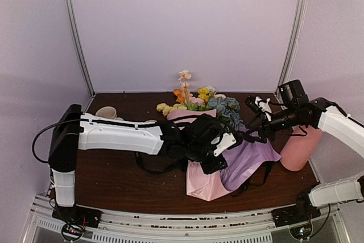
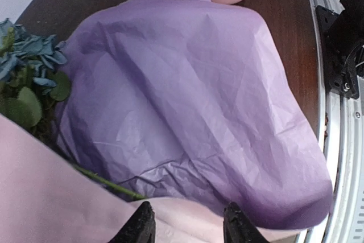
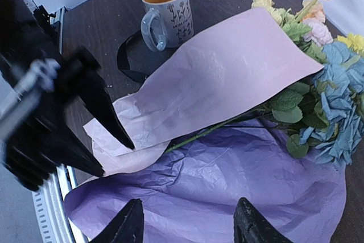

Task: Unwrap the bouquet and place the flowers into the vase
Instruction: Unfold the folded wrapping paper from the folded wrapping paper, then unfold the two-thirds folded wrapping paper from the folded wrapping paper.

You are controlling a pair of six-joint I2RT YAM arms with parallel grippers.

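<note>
Below, unwrapped bouquet (image 3: 239,118) under right gripper (image 3: 190,226), fingers apart, left gripper (image 2: 187,223) parted over pink paper.

Crinkled matt lilac tissue paper (image 2: 193,112) on dark wood table (image 1: 114,180).

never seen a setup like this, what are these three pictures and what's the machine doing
Two robot arms stand at a table's near edge. One picture looks down from above; the other two come from cameras on each wrist, with that arm's own black fingers at the bottom. On the table lies a bouquet, its lilac paper and pink paper spread open, flowers still on it. A pink vase stands at the right, a mug further off. The left gripper and the right gripper hover over the paper, jaws apart, holding nothing.
</note>
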